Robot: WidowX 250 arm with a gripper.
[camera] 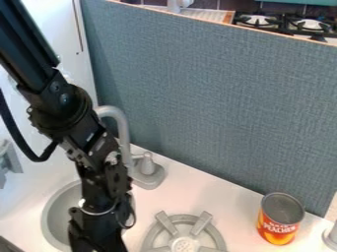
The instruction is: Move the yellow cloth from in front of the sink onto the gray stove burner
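The black gripper (99, 241) hangs at the lower left, over the right part of a round grey sink basin (56, 214), with its lower end running to the bottom edge of the view. Whether it holds anything cannot be seen. Just to its right lies a round grey stove burner (184, 241) with raised bars. Farther right, an orange and red can (278, 226) with a dark grey top stands upright on the white counter, apart from the gripper.
A grey faucet (121, 128) with its base (148, 174) rises behind the gripper. The blue-grey panel (217, 108) stands along the counter's back. A light grey object (331, 236) is at the right edge.
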